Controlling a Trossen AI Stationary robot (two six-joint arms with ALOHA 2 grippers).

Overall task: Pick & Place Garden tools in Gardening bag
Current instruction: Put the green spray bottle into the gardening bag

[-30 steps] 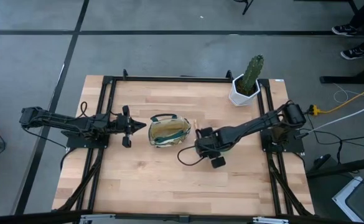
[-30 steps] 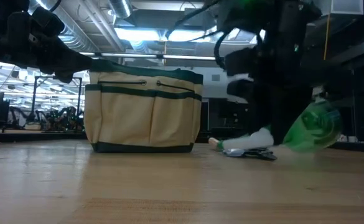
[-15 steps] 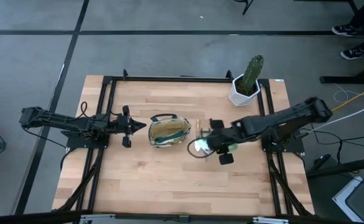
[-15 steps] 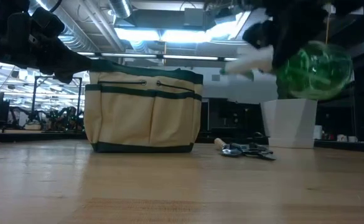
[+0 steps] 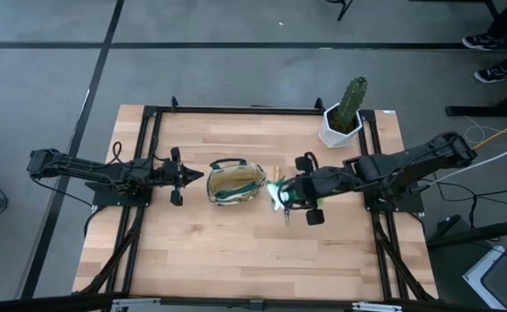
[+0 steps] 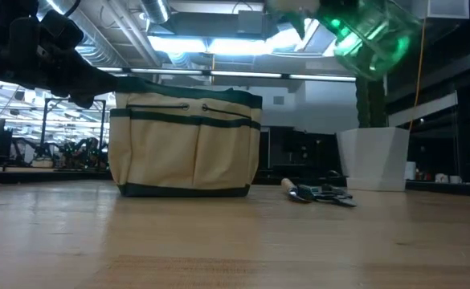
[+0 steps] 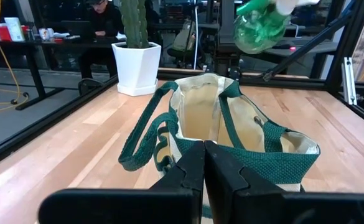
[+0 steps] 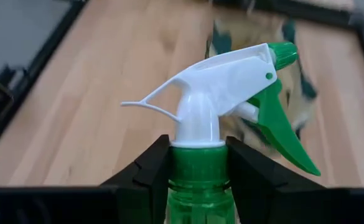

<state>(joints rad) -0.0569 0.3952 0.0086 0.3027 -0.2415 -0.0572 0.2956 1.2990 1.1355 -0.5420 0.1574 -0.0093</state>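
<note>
The beige gardening bag (image 5: 234, 182) with green trim stands open on its base at mid-table; it also shows in the low view (image 6: 188, 143). My left gripper (image 5: 199, 177) is level at the bag's left side and shut on nothing. My right gripper (image 5: 293, 194) is just right of the bag, high above the table, and shut on a green spray bottle (image 6: 369, 36) with a white head (image 8: 222, 78). A metal fork with a pale handle (image 6: 311, 193) lies flat on the table beside the bag. My left gripper holds nothing between its two closed fingers, just off the bag's left side. It comes level from the table's left. The bag stands on the table and its mouth narrows toward the fingertips. My right gripper pinches the bottle's green neck (image 8: 197, 163), just under the white spray head, between its two fingers (image 8: 150, 168). It reaches in from the table's right. The bottle is lifted clear of the table and its nozzle points toward the bag.
A white faceted pot with a cactus (image 5: 341, 121) stands at the far right corner. Black frame rails (image 5: 149, 156) run along the table's left, far and right sides. Bare wood (image 5: 236, 251) lies toward the near edge. A person (image 7: 101, 12) sits in the room beyond.
My right gripper has lifted the spray bottle off the table and carried it up, a little toward the far edge and the bag. The bottle lay by the fork a second ago and now hangs high and clear. The fork stays on the table.
</note>
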